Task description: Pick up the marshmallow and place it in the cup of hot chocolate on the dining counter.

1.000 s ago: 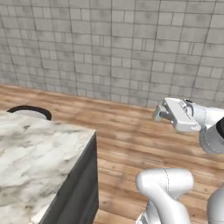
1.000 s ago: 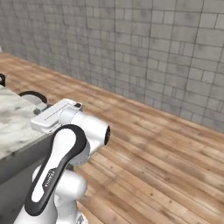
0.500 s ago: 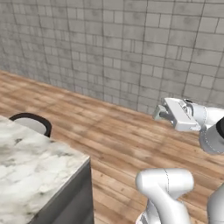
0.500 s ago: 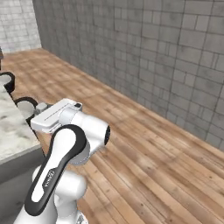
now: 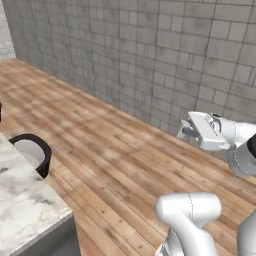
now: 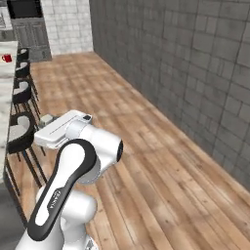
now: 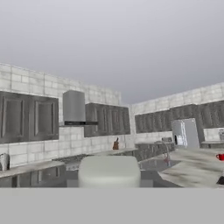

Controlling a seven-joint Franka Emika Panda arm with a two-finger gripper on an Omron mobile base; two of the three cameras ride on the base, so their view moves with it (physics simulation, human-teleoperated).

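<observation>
The gripper (image 5: 183, 131) hangs in mid-air over the wooden floor (image 5: 115, 160), well away from the dining counter (image 5: 20, 210); its fingers are closed on the marshmallow. In the left base view one corner of the marble top sits at the lower left, with one black stool (image 5: 32, 152) just beyond its edge. In the right base view the counter runs along the far left edge, and a row of black stools (image 6: 19, 132) stands beside it; about four can be counted, the far ones too small to be sure of. Far down that counter stands one small red cup (image 6: 7, 58), the cup of hot chocolate; its contents are too small to make out. The same red cup (image 7: 220, 156) sits at the right edge of the hand view, on the marble top. The marshmallow is held in the gripper, large at the bottom middle of the hand view. The hand view also takes in one grey range hood (image 7: 73, 108), dark wall cabinets (image 7: 28, 118) to either side and one steel fridge (image 7: 185, 133).
</observation>
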